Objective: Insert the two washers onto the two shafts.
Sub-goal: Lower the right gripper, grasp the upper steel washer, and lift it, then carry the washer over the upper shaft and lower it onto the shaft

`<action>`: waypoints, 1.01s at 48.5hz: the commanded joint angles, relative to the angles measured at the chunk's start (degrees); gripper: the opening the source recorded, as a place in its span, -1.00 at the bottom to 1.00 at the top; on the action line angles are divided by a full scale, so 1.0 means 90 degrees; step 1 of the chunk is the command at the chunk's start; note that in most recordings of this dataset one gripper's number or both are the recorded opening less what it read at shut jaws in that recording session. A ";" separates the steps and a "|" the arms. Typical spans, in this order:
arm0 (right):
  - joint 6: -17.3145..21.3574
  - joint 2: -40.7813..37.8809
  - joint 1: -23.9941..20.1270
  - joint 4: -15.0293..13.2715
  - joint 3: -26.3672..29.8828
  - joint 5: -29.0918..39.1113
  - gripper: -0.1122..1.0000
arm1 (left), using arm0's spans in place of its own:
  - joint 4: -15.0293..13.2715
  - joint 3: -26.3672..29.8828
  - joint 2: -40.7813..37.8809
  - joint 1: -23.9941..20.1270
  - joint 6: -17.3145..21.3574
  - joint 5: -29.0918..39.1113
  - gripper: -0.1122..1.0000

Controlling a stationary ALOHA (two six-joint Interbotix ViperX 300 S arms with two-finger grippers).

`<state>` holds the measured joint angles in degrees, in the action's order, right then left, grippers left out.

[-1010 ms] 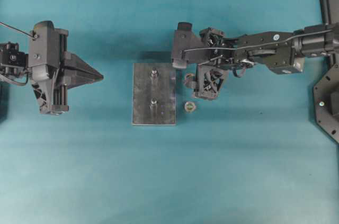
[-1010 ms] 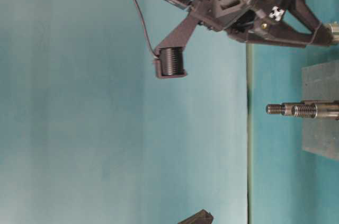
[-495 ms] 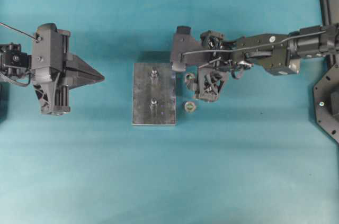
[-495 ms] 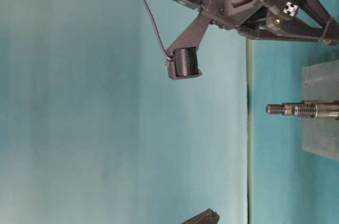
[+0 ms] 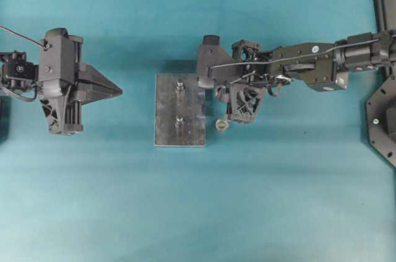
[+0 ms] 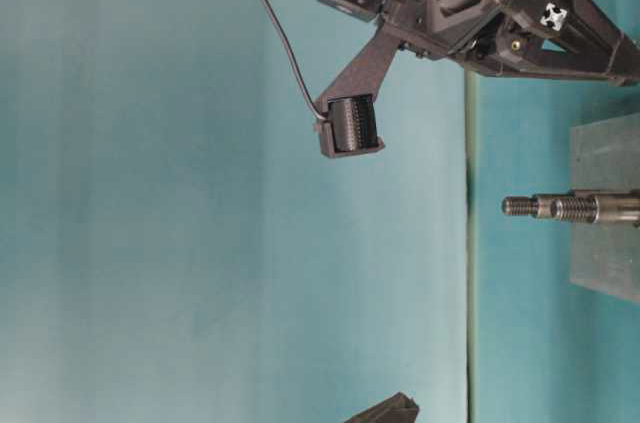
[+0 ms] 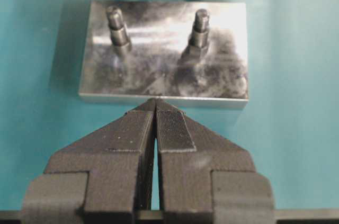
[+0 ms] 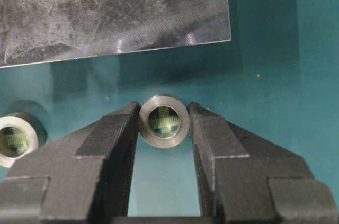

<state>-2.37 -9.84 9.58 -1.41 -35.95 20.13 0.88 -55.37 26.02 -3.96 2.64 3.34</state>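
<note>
Pinching a washer [image 8: 163, 120] between its fingers, the right end effector [image 8: 163, 128] sits narrowly open.

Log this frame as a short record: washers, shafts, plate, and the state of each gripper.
held washer: between the right gripper fingers, beside the plate edge
second washer: loose on the table, right of the plate in the overhead view
plate: grey metal, flat on the table
shafts: two upright, and, both bare
left gripper: shut, empty, pointing at the plate
task state: washer gripped, not yet on a shaft
</note>
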 commanded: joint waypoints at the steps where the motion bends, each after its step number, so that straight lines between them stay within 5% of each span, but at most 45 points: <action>1: 0.0010 0.0068 0.0010 -0.0010 0.0029 0.0107 -0.20 | 0.0020 0.0156 0.0010 -0.0020 0.0010 -0.0068 -0.80; 23: -0.0010 0.0752 -0.0039 -0.0010 0.0967 0.1143 -0.20 | 0.0010 0.0234 -0.0010 -0.0020 0.0010 -0.0205 -0.80; 49: -0.0049 0.0596 -0.0215 -0.0010 0.2139 0.1289 -0.20 | 0.0020 0.0273 -0.0010 -0.0020 0.0010 -0.0205 -0.80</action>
<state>-2.37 -5.01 8.09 -1.49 -18.90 31.90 0.88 -54.32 25.66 -3.96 2.64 2.02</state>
